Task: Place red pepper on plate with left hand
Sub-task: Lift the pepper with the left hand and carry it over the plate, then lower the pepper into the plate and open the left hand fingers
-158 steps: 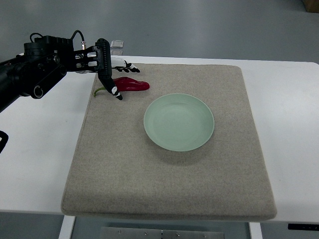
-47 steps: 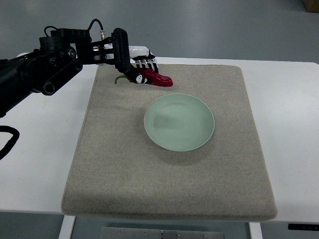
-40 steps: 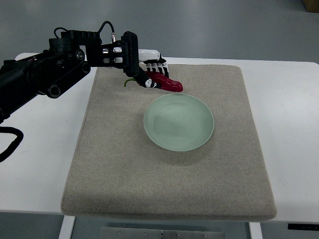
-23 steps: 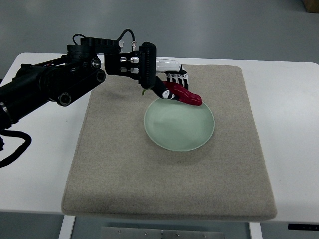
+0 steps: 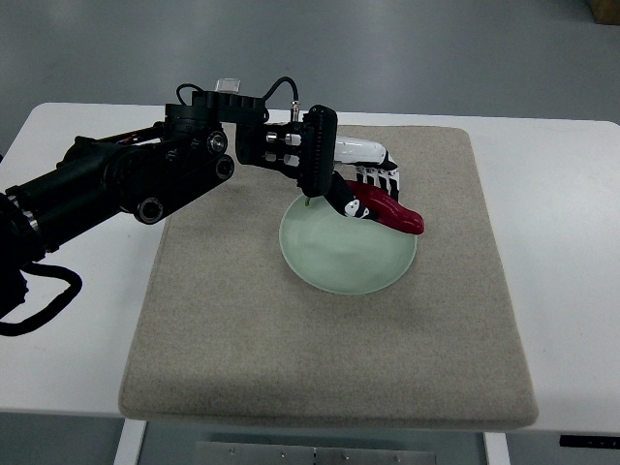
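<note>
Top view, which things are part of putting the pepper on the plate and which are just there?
Part of the job:
left hand, shut on the pepper
red pepper, held over the plate's far right rim
green plate

Just there:
beige mat
white table

We look down on a white table (image 5: 562, 194) that fills most of the view, its top smooth and evenly lit, without hard shadows. A beige felt mat (image 5: 329, 358) covers its middle, square-cut with rounded corners, reaching close to the near edge. Beyond the far edge lies a grey-blue floor (image 5: 387, 48), plain and dull. At the far right corner a small brown patch (image 5: 605, 8) shows; we cannot tell what it is.
</note>
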